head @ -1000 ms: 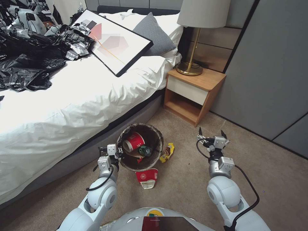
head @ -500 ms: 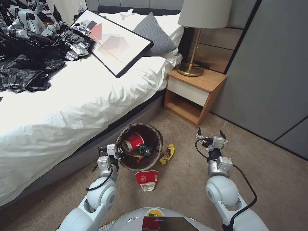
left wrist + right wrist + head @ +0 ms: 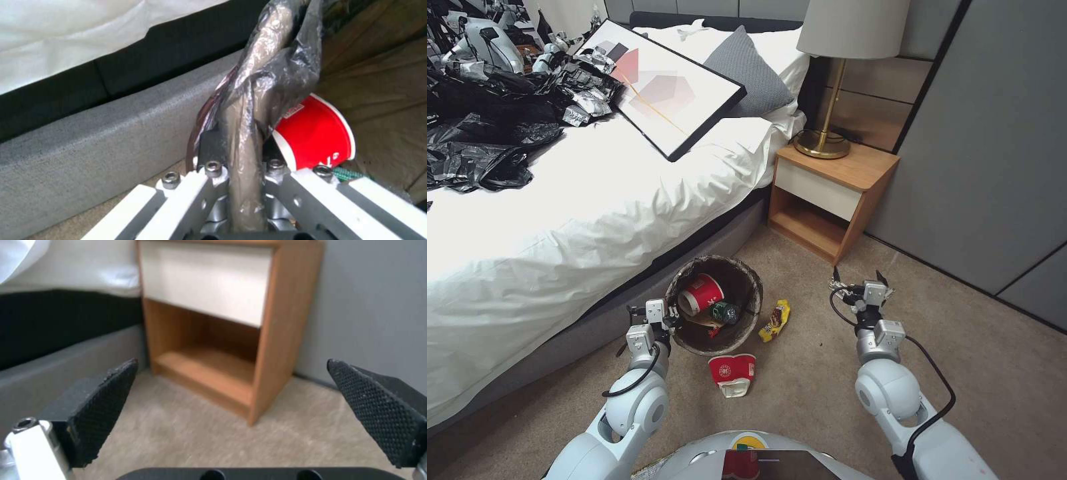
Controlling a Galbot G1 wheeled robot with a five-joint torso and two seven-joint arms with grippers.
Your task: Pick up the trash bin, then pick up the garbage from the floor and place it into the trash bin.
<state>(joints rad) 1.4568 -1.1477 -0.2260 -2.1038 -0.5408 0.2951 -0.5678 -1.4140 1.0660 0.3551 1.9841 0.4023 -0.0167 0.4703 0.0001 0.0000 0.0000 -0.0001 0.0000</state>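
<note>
The trash bin (image 3: 752, 279), a round bucket with a dark brown liner over its rim, stands on the carpet beside the bed. My left gripper (image 3: 671, 321) is shut on its left rim; in the left wrist view the gripper (image 3: 240, 146) clamps the liner-wrapped rim (image 3: 271, 66). Inside the bin lie a red paper cup (image 3: 700, 294) (image 3: 318, 133) and a small green-labelled bottle (image 3: 725, 311). As for the garbage on the floor, a red-and-white cup (image 3: 732, 371) lies in front of the bin and a gold foil wrapper (image 3: 776, 320) to its right. My right gripper (image 3: 858, 279) (image 3: 231, 396) hovers open over bare carpet, right of the wrapper.
The bed (image 3: 594, 200) runs along the left, with black plastic bags (image 3: 487, 127) and a framed picture (image 3: 660, 87) on it. A wooden nightstand (image 3: 827, 193) (image 3: 222, 333) with a lamp (image 3: 840, 80) stands ahead of the right gripper. Grey wall panels (image 3: 994, 147) close the right side.
The right gripper has drifted slightly left and stays open. The left gripper and the bin have edged a little to the left. The litter on the floor has not moved.
</note>
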